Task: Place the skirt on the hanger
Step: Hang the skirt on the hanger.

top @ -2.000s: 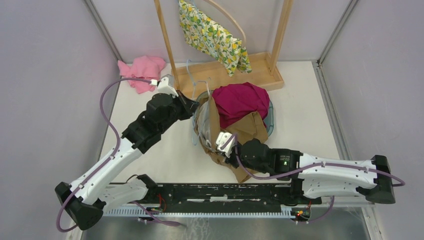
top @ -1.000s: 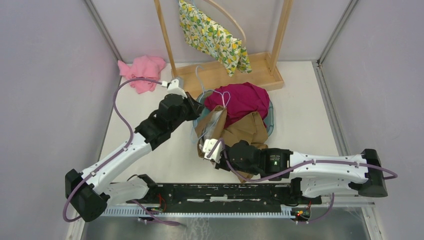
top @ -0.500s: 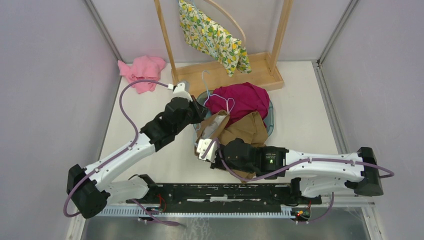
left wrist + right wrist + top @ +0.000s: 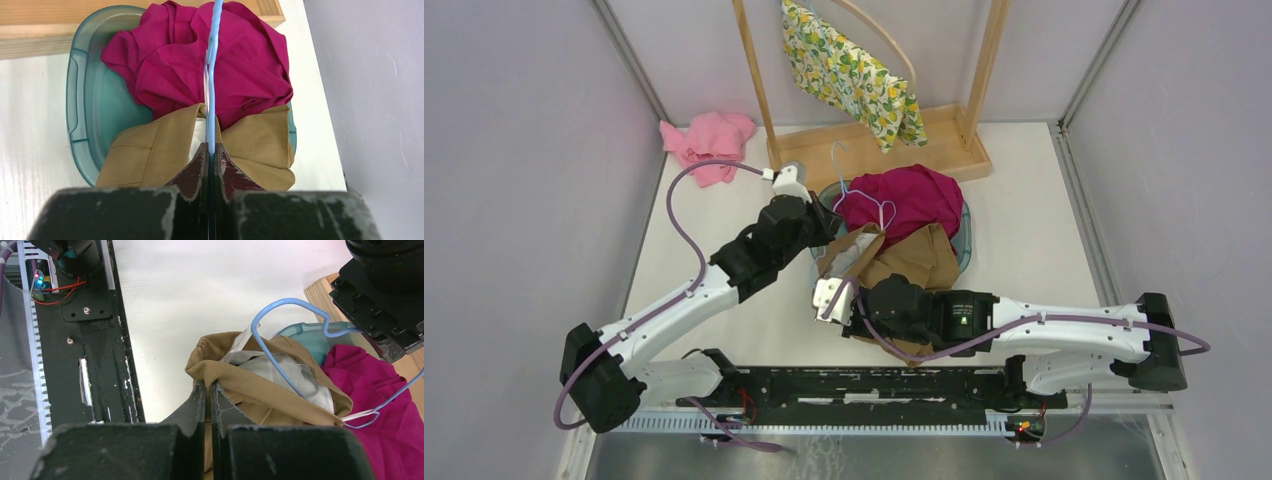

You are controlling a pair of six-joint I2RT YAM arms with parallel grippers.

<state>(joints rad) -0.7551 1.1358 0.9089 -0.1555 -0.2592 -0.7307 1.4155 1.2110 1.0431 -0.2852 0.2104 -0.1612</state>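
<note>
Over tub (image 4: 80, 100), my left pincer (image 4: 210, 152) clamps hanger (image 4: 210, 90); right pincer (image 4: 209, 390) clamps skirt (image 4: 250, 390) edge, hanger wire crossing opening just beyond.

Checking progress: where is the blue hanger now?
Centre of the left wrist view: blue hanger pinched in the left gripper, over the magenta garment in the teal basin.

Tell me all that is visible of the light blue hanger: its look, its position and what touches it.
The hanger is thin, light blue, wire-like, bent into a hook and a triangular frame. The left gripper holds it, jaws shut on the wire. It stretches over the magenta garment in the teal basin. One side of its frame passes inside the waist opening of the tan skirt. A whitish strip sits at one corner.
</note>
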